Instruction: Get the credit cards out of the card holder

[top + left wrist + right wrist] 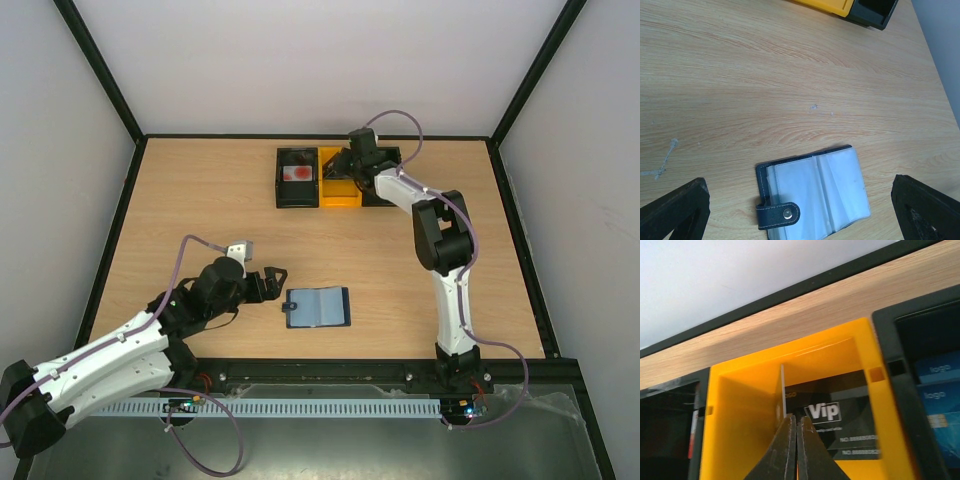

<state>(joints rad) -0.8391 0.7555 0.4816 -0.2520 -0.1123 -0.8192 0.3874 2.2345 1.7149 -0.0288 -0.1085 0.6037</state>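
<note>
Seen from above, your left gripper (272, 283), jaws wide open, sits just left of the card holder (318, 307), which lies spread flat with its long axis left to right; the right gripper (335, 165) hangs well apart over the yellow box (338, 190). Your left wrist adds the snap tab (780, 214) facing the jaws and pale pockets showing no card. Your right wrist shows jaws shut above a black Vip card (840, 422), blue credit cards (940, 400) in the neighbouring black box (885, 340), and a white card edge (781, 390) beside the tips, held or not unclear.

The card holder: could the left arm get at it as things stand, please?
Probably yes: the left gripper is open right beside the card holder, which lies flat, and nothing stands between them.
</note>
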